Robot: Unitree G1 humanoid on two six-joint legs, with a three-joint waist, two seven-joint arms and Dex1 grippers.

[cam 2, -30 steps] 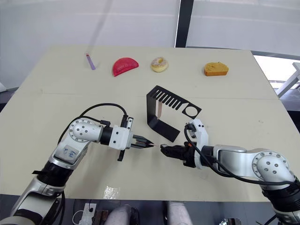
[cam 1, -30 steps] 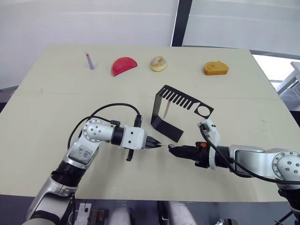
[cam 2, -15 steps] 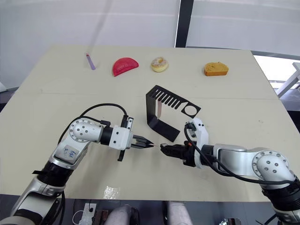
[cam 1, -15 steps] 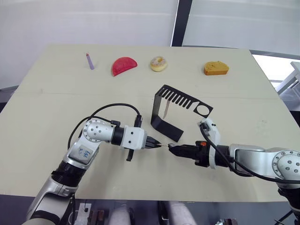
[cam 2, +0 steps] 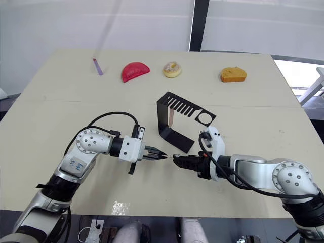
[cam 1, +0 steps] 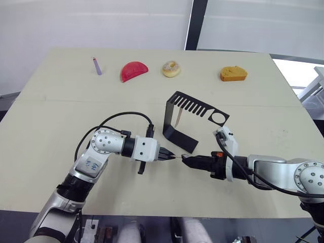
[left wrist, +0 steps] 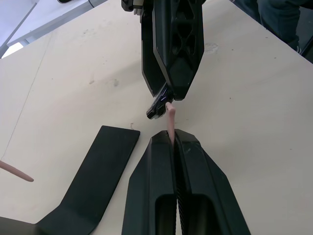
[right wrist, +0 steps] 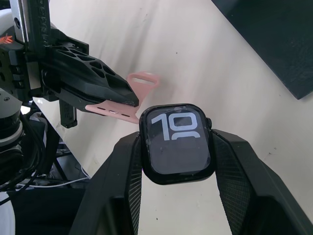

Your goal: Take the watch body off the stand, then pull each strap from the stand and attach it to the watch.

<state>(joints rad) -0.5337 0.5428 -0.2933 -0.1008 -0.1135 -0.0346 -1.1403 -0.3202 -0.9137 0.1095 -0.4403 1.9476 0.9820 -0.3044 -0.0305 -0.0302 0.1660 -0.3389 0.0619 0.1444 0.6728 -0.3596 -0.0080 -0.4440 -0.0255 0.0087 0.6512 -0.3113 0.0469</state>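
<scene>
Near the frame centre, above the counter (cam 1: 61, 116), the right gripper (right wrist: 176, 147) grasps the small black rounded-square watch body (right wrist: 177, 143) and the left gripper (left wrist: 172, 142) pinches a thin pale pink strap (left wrist: 169, 116) against it, so slight misalignment may bend the strap.

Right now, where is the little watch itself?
The watch body is clamped in the right gripper above the table, just in front of the stand, meeting the pink strap held by the left gripper.
</scene>
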